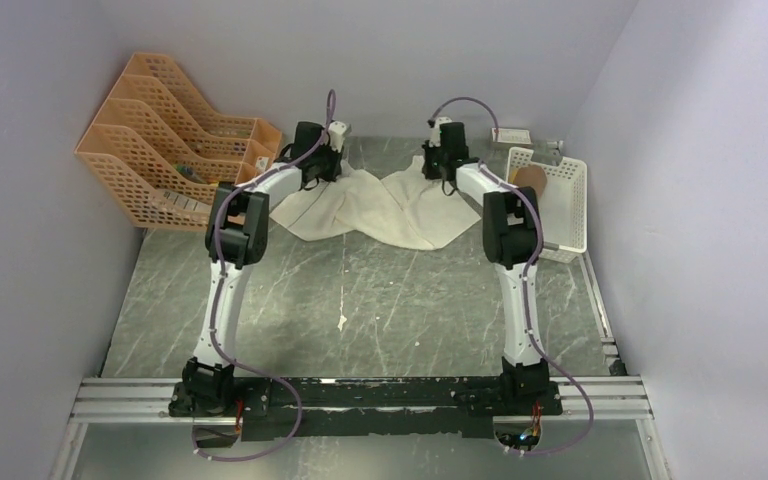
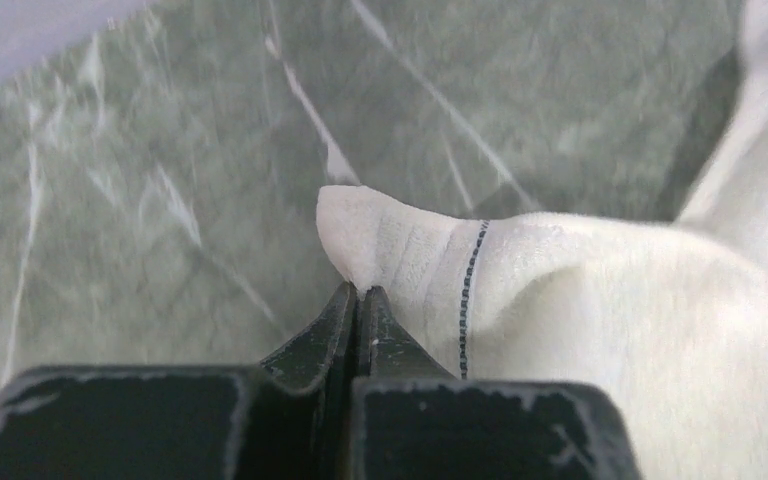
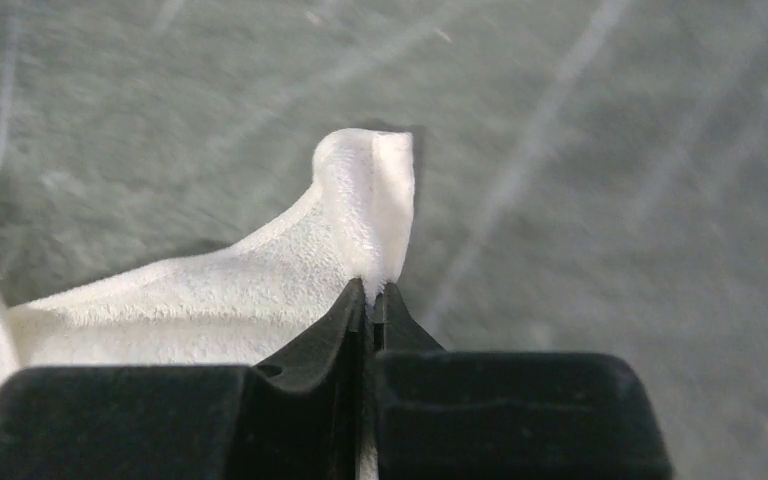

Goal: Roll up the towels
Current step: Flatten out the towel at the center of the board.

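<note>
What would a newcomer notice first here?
At the far end, the left gripper and the right gripper are each shut on a corner of the cream-white towel, which lies unrolled between them. Flanking it, orange stacked trays sit at far left and a white basket at far right.

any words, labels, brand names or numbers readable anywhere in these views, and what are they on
No text can be read in any view.
cream-white towel: no label showing, only a dark stitched line near the corner pinched in the left gripper; the corner in the right gripper is plain.
orange trays and white basket: no print visible.
small box by the back wall: too small to tell.
</note>
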{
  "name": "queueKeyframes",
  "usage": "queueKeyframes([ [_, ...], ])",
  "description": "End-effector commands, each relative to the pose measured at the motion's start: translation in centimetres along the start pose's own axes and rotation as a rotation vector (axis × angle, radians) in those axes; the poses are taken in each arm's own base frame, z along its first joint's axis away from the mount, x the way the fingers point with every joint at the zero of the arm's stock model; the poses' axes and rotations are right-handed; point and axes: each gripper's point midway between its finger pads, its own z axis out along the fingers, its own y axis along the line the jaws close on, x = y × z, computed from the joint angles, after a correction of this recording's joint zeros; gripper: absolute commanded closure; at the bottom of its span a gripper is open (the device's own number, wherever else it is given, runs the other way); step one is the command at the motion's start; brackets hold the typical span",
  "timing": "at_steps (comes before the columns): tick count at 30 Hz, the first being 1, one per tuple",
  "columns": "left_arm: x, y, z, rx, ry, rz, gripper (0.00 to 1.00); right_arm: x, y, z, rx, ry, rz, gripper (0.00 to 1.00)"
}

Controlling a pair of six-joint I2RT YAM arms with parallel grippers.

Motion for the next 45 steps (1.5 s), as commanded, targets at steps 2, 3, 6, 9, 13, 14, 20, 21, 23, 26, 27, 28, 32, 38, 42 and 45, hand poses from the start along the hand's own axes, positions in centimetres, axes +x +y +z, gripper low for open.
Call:
queueKeyframes([
  [2,-1.3,1.3,-5.5,-0.061,0.018,0.001,0.93,-0.5,-5.4,-4.4,0.095,0.026,0.230,1.00],
  [3,-1.9,1.6,-6.7,-0.071,-0.004,-0.007,0.93,-0.6,-6.4,-4.9,0.114,0.032,0.271,1.00],
  [6,-2.9,2.6,-9.2,-0.099,-0.042,-0.024,0.93,-0.1,-7.9,-5.6,0.155,0.078,0.347,1.00],
  [9,-2.7,3.4,-11.1,-0.144,-0.034,-0.013,0.93,0.6,-7.0,-6.0,0.106,0.119,0.330,0.50],
  [13,-1.9,4.6,-12.8,-0.189,-0.011,-0.009,0.93,-1.0,-6.2,-9.6,0.119,0.041,0.267,0.13],
  [14,-2.1,5.0,-13.3,-0.200,-0.015,-0.011,0.93,-0.6,-6.2,-10.8,0.134,0.038,0.260,0.12],
  [20,-2.7,7.1,-14.9,-0.230,-0.031,-0.028,0.94,-0.8,-5.4,-16.2,0.163,0.009,0.283,0.13],
  [21,-2.9,7.3,-15.3,-0.232,-0.035,-0.029,0.93,-0.2,-5.1,-16.6,0.161,0.013,0.301,0.13],
  [23,-3.0,7.8,-15.8,-0.241,-0.039,-0.029,0.93,1.6,-5.1,-17.1,0.183,0.046,0.327,0.15],
  [26,-3.3,8.4,-16.7,-0.257,-0.042,-0.024,0.93,4.8,-5.6,-17.3,0.231,0.119,0.346,0.18],
  [27,-3.4,8.6,-16.9,-0.259,-0.044,-0.022,0.93,5.8,-5.6,-17.4,0.240,0.141,0.348,0.19],
  [28,-3.5,8.7,-17.2,-0.263,-0.044,-0.020,0.93,6.7,-5.7,-17.4,0.252,0.161,0.348,0.20],
  [32,-3.9,9.7,-18.2,-0.280,-0.047,-0.017,0.93,8.8,-6.0,-17.9,0.289,0.219,0.329,0.24],
  [38,-4.1,11.1,-19.6,-0.295,-0.045,-0.019,0.93,8.3,-4.9,-19.2,0.295,0.201,0.191,0.22],
  [42,-4.1,12.1,-20.3,-0.304,-0.041,-0.021,0.93,7.0,-4.2,-20.0,0.274,0.138,0.027,0.12],
  [45,-4.3,12.8,-20.7,-0.306,-0.046,-0.024,0.93,5.1,-3.5,-20.3,0.220,0.045,-0.089,0.09],
])
